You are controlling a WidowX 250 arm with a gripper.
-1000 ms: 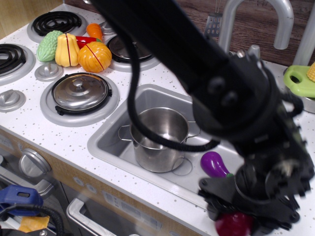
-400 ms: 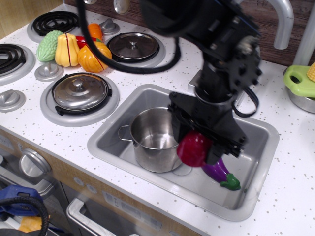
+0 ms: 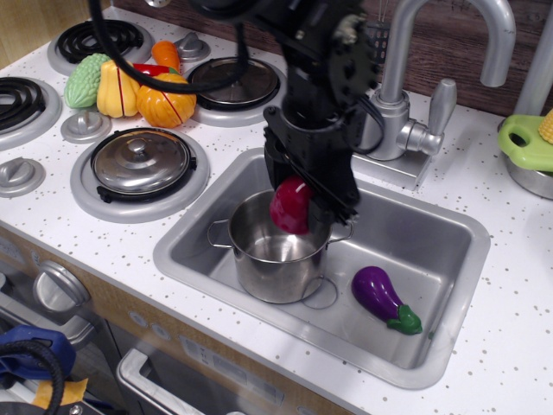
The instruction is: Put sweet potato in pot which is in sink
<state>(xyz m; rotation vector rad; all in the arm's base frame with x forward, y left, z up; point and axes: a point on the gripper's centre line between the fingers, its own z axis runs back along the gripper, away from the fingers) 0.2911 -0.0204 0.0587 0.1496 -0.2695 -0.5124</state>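
Note:
The glossy dark red sweet potato (image 3: 290, 207) hangs in my black gripper (image 3: 298, 194), which is shut on it. It sits just above the right half of the open steel pot (image 3: 263, 259), about level with the rim. The pot stands upright in the left part of the grey sink (image 3: 449, 233). My arm comes down from the top of the view and hides the sink's back wall behind the pot.
A purple eggplant (image 3: 383, 296) lies on the sink floor right of the pot. The faucet (image 3: 406, 86) stands behind the sink. Lidded burners (image 3: 141, 162) and toy vegetables (image 3: 164, 97) are at the left. A green item (image 3: 527, 138) sits far right.
My gripper has carried the sweet potato from the front right of the counter, up and left over the sink, to just above the pot. The eggplant is now uncovered.

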